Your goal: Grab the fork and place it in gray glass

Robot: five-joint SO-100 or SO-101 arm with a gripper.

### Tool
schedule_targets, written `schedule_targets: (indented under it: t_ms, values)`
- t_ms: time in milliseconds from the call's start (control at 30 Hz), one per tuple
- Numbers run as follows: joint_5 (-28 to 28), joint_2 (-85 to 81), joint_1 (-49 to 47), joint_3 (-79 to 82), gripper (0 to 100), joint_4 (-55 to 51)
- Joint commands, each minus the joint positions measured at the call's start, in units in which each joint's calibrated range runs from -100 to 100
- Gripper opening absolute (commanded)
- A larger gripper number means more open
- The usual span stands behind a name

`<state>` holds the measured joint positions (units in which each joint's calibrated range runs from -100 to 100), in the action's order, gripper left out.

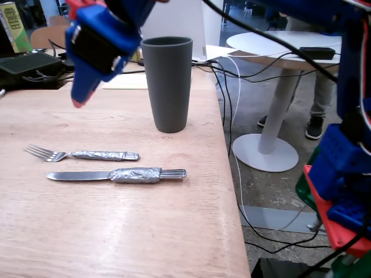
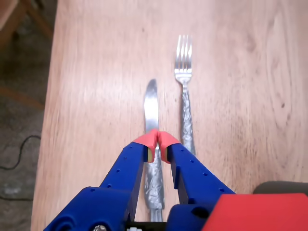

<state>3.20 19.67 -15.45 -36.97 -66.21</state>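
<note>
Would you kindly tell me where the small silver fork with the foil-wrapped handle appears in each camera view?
Fixed view: the small silver fork with the foil-wrapped handle lies left of centre on the wooden table, tines pointing left, between the tall dark-gray tumbler and the knife.
Wrist view: the fork lies right of centre, tines pointing up, just right of the closed gripper.
Shared landmark: the foil-wrapped flat-bladed knife, parallel beside the fork.

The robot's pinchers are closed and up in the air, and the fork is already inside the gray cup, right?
Not quite. The gripper is closed and raised, but the fork is not in the gray glass. The fixed view shows it lying on the table beside the knife.
</note>
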Motion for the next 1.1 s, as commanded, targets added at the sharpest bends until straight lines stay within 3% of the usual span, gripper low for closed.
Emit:
schedule_targets:
  t_ms: [0, 833, 1067]
  values:
    - [0.10, -0.12, -0.11, -6.97, 0, 0.04]
    - [0.15, 11.37, -0.11, -7.06, 0, 1.51]
    - [1.81, 12.92, -0.11, -7.06, 0, 10.38]
